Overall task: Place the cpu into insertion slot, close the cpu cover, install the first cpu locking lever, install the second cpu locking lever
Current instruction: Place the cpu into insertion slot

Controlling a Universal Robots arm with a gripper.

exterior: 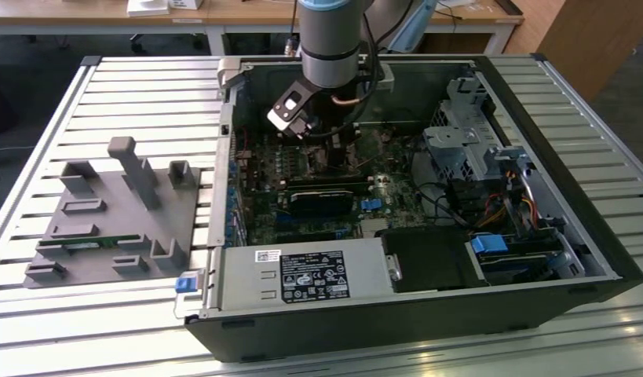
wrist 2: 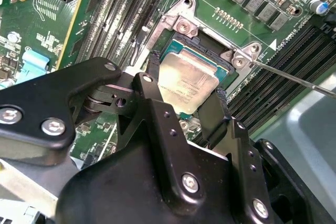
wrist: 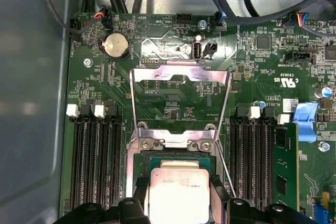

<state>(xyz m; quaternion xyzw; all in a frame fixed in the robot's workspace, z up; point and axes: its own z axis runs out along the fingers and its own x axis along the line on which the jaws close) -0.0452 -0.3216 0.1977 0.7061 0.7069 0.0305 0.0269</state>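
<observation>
Cpu (wrist 2: 186, 80): grey lid, faint print. Lies over slot (wrist 2: 178, 24), between gripper (wrist 2: 186, 88) jaws, which clasp two sides. Cover (wrist: 178, 72) raised open. Exterior view: arm (exterior: 330, 47) enters case (exterior: 405, 326) at 12 o'clock.

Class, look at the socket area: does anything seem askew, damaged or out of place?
Nothing stands out. The cpu lies square over the slot, gripped by the hand. The cover stands open at the slot's edge, with no visible damage.
</observation>
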